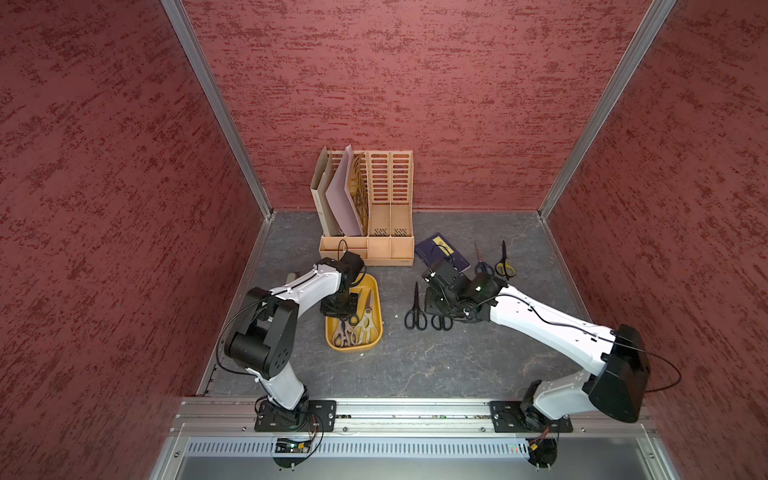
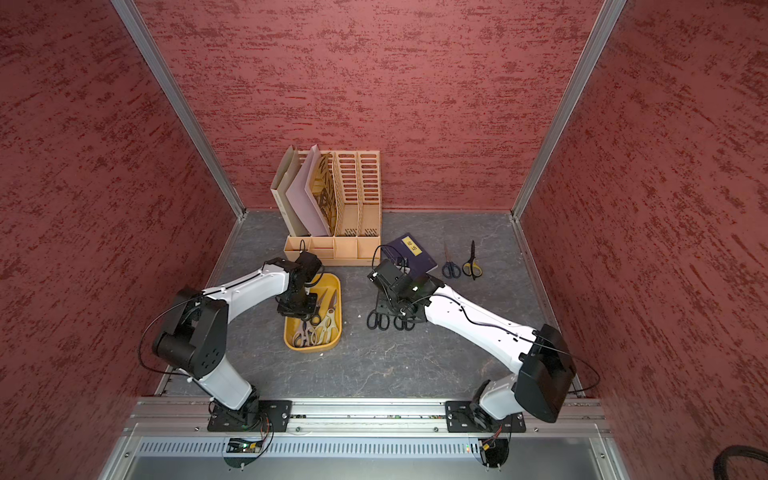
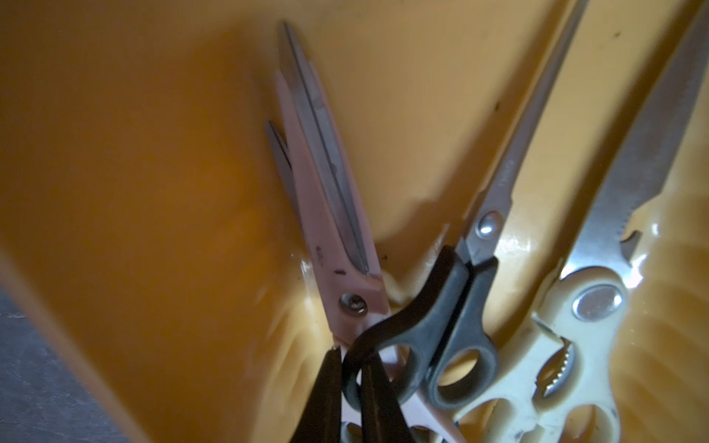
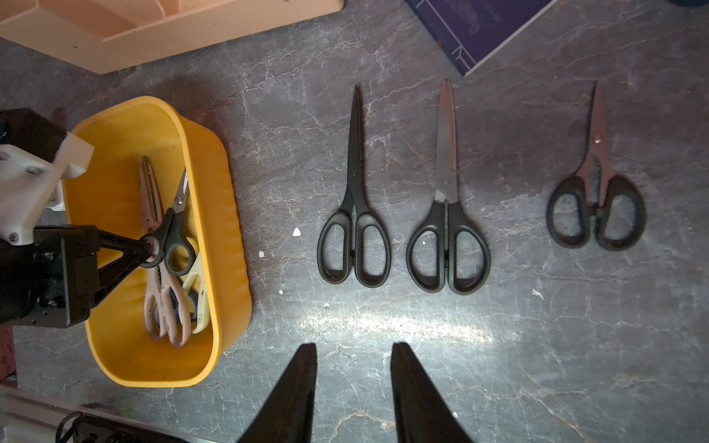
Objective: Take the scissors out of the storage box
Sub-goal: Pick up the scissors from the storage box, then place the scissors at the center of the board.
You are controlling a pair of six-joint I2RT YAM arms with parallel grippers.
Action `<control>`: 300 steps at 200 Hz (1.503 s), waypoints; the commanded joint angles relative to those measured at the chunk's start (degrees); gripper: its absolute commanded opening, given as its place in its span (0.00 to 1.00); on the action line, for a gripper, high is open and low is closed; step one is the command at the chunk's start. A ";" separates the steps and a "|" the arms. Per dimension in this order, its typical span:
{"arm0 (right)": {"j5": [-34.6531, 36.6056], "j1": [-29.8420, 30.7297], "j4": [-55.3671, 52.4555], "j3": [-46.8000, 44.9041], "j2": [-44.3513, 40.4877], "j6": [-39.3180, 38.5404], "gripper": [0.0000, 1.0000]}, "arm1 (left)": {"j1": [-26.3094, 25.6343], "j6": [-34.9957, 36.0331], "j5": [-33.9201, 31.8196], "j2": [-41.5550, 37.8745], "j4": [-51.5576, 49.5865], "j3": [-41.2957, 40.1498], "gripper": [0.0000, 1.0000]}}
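A grey, marble-veined tabletop [image 1: 415,365] carries everything. At its back stands a tall tan slotted plastic file organiser [image 1: 390,249]. Near it, in front, sits a shallow mustard-yellow plastic storage box [image 1: 351,348] with rounded corners. Beside the organiser lies a flat dark-blue notebook [image 1: 426,254] with a yellow label.

A slim black-handled pair of scissors [image 4: 355,214] and a broader-bladed black-handled pair [image 4: 447,214] lie side by side, not touching. Further right, a small dark-handled pair [image 1: 483,266] lies just beside a yellow-and-black-handled pair [image 1: 505,266]. Small white scraps [image 4: 296,231] dot the surface.

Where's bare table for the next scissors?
Widest: bare table in front of the storage box and black scissors. Narrow strip between those two. Crowded: around the notebook, under the right gripper.
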 commanded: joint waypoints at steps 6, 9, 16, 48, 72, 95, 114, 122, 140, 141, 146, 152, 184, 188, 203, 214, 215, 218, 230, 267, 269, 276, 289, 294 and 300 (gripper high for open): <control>2.10 -0.35 -0.83 -0.34 -0.87 -0.04 0.37 | -0.27 0.09 -0.51 -1.62 -1.35 -0.26 0.07; 2.10 -0.37 -0.76 -0.28 -0.87 -0.06 0.37 | -0.25 0.04 -0.51 -1.74 -1.44 -0.23 0.07; 2.13 -0.35 -0.67 -0.24 -0.78 -0.19 0.37 | -0.26 -0.04 -0.51 -2.25 -1.68 -0.25 0.05; 2.27 -0.37 -0.47 0.08 -0.56 -1.00 0.37 | -0.26 -0.23 0.08 -3.67 -4.67 1.81 0.02; 2.24 -0.37 -0.48 0.94 0.00 -1.78 0.37 | -0.17 -0.32 0.98 -5.17 -8.56 4.71 0.01; 2.58 -0.52 -1.03 2.31 0.19 -2.99 0.37 | 0.26 0.02 0.75 -7.18 -12.36 6.63 0.00; 2.65 -0.68 -1.16 2.90 0.19 -3.74 0.37 | 1.25 0.04 1.90 -9.48 -14.77 7.87 0.00; 2.64 -0.85 -1.11 2.91 0.19 -3.96 0.37 | 1.64 -0.18 3.29 -10.53 -15.38 8.43 0.00; 2.57 -1.20 -1.04 2.73 0.19 -4.44 0.37 | 1.38 -1.48 9.68 -12.68 -14.64 10.01 0.00; 2.55 -1.20 -1.08 2.69 0.19 -4.45 0.37 | 1.35 -1.64 10.13 -12.77 -14.50 10.05 0.00; 2.51 -1.35 -1.05 2.65 0.19 -4.59 0.38 | 1.01 -2.42 12.47 -13.24 -13.61 10.32 0.00; 2.50 -1.48 -1.02 2.56 0.19 -4.77 0.38 | 0.36 -3.62 14.97 -13.68 -12.24 10.51 0.00; 2.60 -2.31 -1.03 2.25 0.06 -5.37 0.38 | -5.05 -13.33 22.76 -13.17 -0.66 9.75 0.00; 2.58 -2.46 -1.06 2.22 -0.05 -5.41 0.38 | -5.76 -14.53 23.01 -12.69 0.78 9.54 0.00; 2.67 -2.71 -0.87 1.58 -0.69 -5.43 0.38 | -8.35 -18.63 22.97 -10.56 5.41 8.98 0.00; 2.63 -2.96 -0.63 0.81 -1.36 -5.24 0.38 | -10.13 -20.63 22.83 -8.58 8.37 8.60 0.00; 2.63 -3.01 -0.60 0.72 -1.46 -5.21 0.38 | -10.25 -20.76 22.85 -8.39 8.51 8.55 0.00; 2.60 -3.09 -0.53 0.55 -1.68 -5.17 0.38 | -10.74 -21.26 22.72 -7.83 9.10 8.55 0.00; 2.62 -3.33 -0.44 -0.52 -2.54 -4.96 0.38 | -12.44 -22.81 22.54 -5.55 11.38 8.42 0.00; 3.15 -3.94 -0.01 -4.02 -5.42 -3.60 0.38 | -15.20 -26.70 21.49 0.31 14.72 5.16 0.00; 3.15 -3.95 0.05 -4.21 -5.50 -3.57 0.38 | -15.19 -27.02 21.47 0.40 14.79 4.88 0.00; 3.16 -4.15 0.23 -4.97 -5.98 -3.33 0.38 | -15.12 -27.70 21.33 0.99 14.95 3.95 0.00; 3.28 -4.45 0.36 -5.93 -6.67 -3.20 0.38 | -15.11 -28.32 19.71 1.22 14.71 2.54 0.00; 3.21 -4.54 0.38 -6.21 -6.83 -3.20 0.38 | -15.11 -28.51 18.79 1.11 14.32 2.23 0.00; 3.16 -4.67 0.39 -6.40 -7.00 -3.17 0.38 | -14.98 -28.49 17.66 0.83 13.80 1.78 0.00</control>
